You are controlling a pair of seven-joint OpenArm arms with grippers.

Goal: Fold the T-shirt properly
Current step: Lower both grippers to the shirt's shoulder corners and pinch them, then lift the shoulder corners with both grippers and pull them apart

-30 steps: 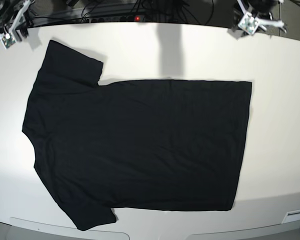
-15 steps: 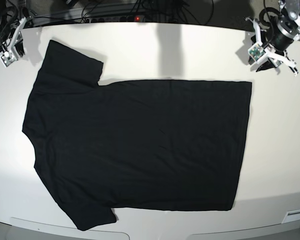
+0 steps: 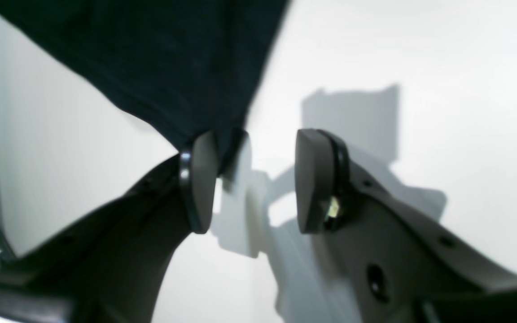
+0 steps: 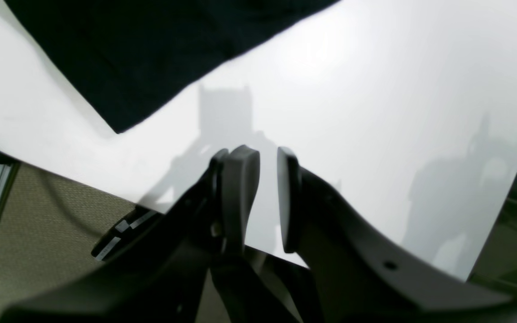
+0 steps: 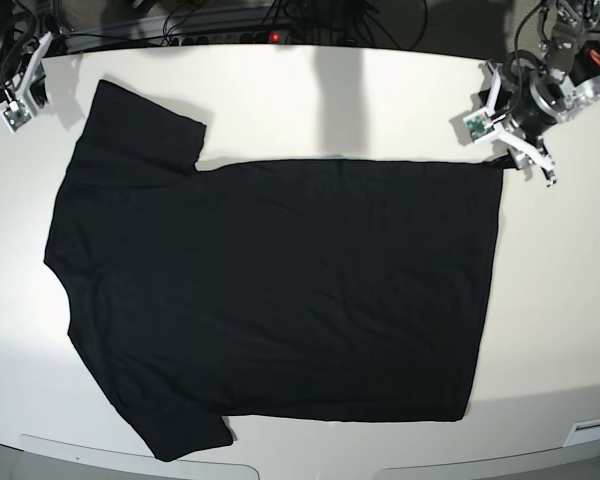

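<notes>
Base view shows the T-shirt (image 5: 280, 290) lying flat and spread on the white table (image 5: 400, 100), plain black side up, with its sleeves toward that view's left and its straight hem toward the right. My left gripper (image 5: 508, 140) sits at the hem's far corner, on that view's right, low over the table beside the cloth. My right gripper (image 5: 15, 95) hangs near the table's far left corner, apart from the nearest sleeve.

From the left wrist camera, my left gripper (image 3: 251, 179) has its jaws parted with a clear gap of bare table between them. The T-shirt's (image 3: 159, 58) corner comes down toward one pad (image 3: 200, 179) but lies on the table below its tip, while the other pad stands over bare white surface, just beside the cloth's edge. Nothing is clamped between them.

From the right wrist camera, my right gripper (image 4: 267, 197) has its fingers nearly together, a narrow slit left between them and nothing in it. The T-shirt (image 4: 142, 49) lies ahead of the fingertips, a sleeve corner pointing toward me with a band of bare table (image 4: 375, 112) between it and the pads. The table's edge and the floor show beneath my fingers.
</notes>
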